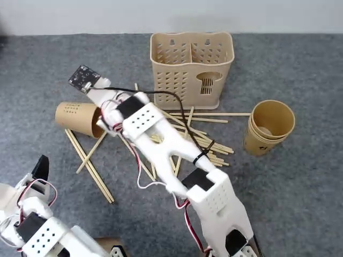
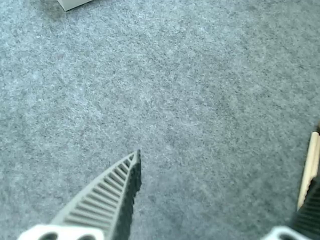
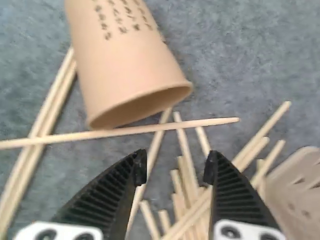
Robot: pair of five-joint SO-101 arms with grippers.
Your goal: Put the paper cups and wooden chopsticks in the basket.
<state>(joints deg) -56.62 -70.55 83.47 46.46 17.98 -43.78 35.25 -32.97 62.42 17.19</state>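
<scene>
A: Containers?
B: Basket (image 1: 192, 69) upright, top centre, 2 compartments. Nested paper cup stack (image 1: 269, 127) upright at right. Lying cup (image 1: 79, 118) on its side, left-centre.
A: Sticks?
B: Wooden chopsticks (image 1: 198, 134) strewn on grey mat (image 1: 300, 203) btw lying cup & stack; your right arm crosses them.
A: Grippers?
B: Right gripper (image 3: 175, 167) spread, holding nothing, over sticks by lying cup's mouth. Left gripper (image 2: 222, 180) spread, lower left, over mat.

Right arm (image 1: 161, 140): stretched from 5 o'clock towards 10 o'clock across the high view.
Right gripper (image 3: 174, 167): jaws parted, nothing between them.
Left arm (image 1: 45, 235): at 7 o'clock corner.
Left gripper (image 2: 224, 182): jaws wide apart.
</scene>
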